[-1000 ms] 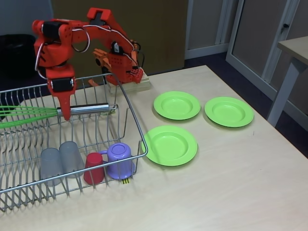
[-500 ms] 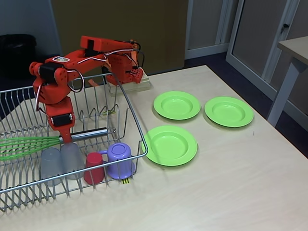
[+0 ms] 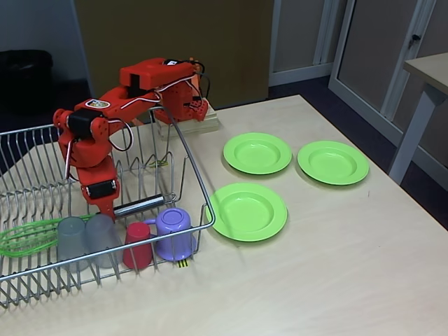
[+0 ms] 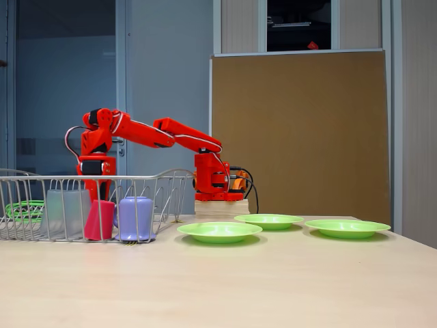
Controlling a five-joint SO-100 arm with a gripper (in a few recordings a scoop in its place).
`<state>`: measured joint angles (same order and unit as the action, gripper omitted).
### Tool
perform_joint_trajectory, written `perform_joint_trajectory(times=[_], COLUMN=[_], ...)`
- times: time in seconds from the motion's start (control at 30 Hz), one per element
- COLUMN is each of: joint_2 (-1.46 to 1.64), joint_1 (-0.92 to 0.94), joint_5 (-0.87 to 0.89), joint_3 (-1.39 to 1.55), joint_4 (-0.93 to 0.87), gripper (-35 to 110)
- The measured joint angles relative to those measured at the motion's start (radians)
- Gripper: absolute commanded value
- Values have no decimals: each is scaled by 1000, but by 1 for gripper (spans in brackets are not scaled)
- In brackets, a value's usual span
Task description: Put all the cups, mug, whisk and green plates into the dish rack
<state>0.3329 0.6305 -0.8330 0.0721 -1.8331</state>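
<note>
The hand [image 3: 110, 208] is letting go of the light, stiff whisk [image 3: 84, 220] with its slippery metal handle, low inside the dish rack [image 3: 183, 147].

Red arm [image 3: 133, 87] bent downward, hand [image 3: 110, 207] opening slightly

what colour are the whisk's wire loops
Bright green; the whisk shows best in a fixed view, lying in the dish rack.

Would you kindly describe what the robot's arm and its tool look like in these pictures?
The arm is built from bright orange-red, blocky plastic segments with black servo housings at the joints. White and black cables loop along its links. A small round sticker sits on the wrist segment. Its base stands on a pale wooden block at the table's far edge. The tool is the same orange-red, tapering to narrow fingers.
</note>
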Motion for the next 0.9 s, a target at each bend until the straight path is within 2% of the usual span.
perform_joint_trajectory(times=[0.43,0.9], joint_2=[-100,0], joint_1=[-17,-35], joint_5=[0,0], joint_3=[-95,-20], joint_4=[11,9], gripper=[19,20])
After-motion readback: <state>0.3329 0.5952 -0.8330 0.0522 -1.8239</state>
